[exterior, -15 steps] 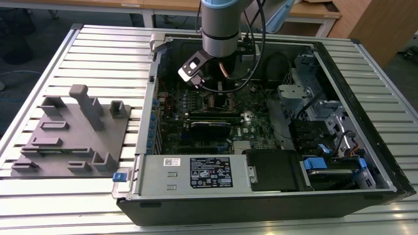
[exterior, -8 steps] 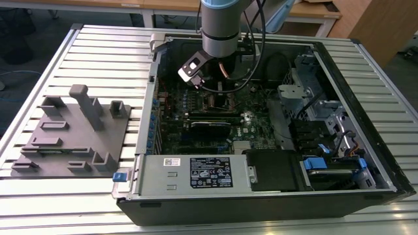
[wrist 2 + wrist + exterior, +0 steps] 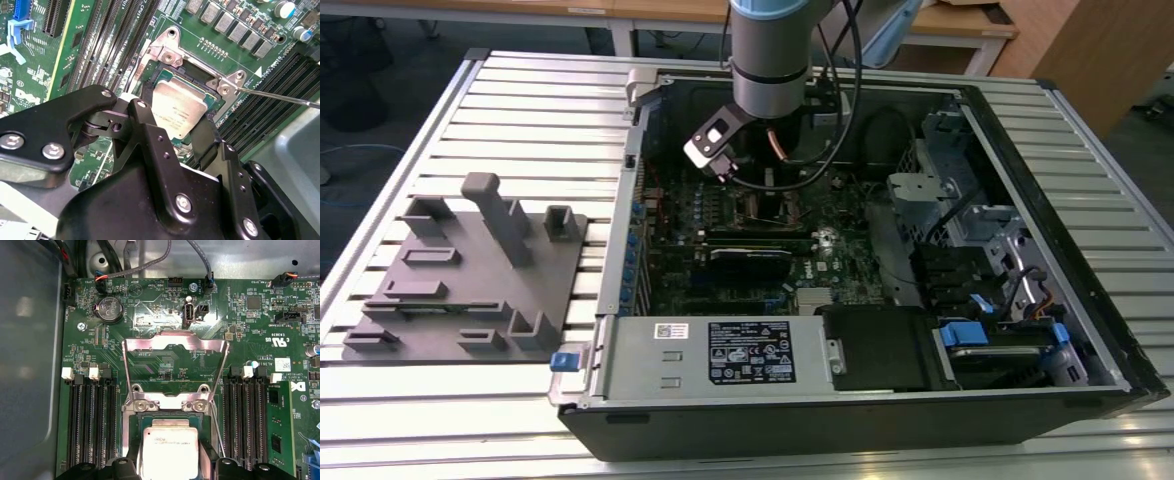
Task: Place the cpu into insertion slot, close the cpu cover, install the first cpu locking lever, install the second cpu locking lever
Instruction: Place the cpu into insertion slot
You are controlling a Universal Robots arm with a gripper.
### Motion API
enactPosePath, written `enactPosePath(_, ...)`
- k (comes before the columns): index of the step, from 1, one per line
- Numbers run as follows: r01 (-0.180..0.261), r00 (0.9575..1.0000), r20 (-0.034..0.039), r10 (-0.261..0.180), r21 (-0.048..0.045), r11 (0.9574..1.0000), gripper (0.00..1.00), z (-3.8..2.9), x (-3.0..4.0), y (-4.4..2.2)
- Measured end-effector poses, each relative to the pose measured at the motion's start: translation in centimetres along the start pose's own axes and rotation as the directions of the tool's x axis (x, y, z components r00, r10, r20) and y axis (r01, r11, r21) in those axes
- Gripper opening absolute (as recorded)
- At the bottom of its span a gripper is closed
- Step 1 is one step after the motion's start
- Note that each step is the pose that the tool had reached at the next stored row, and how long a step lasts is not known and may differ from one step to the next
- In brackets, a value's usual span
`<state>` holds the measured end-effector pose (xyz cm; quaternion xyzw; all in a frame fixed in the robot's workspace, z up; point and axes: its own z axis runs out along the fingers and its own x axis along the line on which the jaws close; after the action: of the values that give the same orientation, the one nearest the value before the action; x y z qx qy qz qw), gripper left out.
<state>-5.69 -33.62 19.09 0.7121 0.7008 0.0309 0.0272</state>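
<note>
Fingers closed in partway on two opposite edges of the cpu; gripper looks to be pinching it, no gap visible at either edge in the second wrist view. The cpu sits level over the insertion slot, inside its rim; fully seated or a touch above, cannot tell. In the first wrist view it lies square to the slot's frame, with black finger links on both sides.

Handling, my judgement: cpu is light, thin and stiff, but fragile. Smooth metal face is likely slippery, so the side edges are the right hold, as now. Keep it flat, no dragging; socket contacts underneath would bend easily; little force needed.

cpu cover stands swung open on the far side of the slot from the gripper, hinged at two screwed brackets. It is thin sheet metal, stiff enough, best taken at its free bar. locking lever is a thin wire rod, unlatched, sticking out beside the slot; probably springy.

Outward: memory slots flank the slot on both sides; coin cell beyond the cover; all on the green motherboard. In the exterior view the arm reaches down into the open computer case; power supply box at the near edge; grey fixture block on the exterior view's left.

Writing: small print on the cpu face, white silkscreen across the board, white label on the power supply box; not transcribed.
</note>
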Motion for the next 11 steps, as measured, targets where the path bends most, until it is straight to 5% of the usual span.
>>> enactPosePath(11,0.0,1.0,-0.0003,0.0,-0.0002,1.0,0.54,0.14,0.01,-0.01)
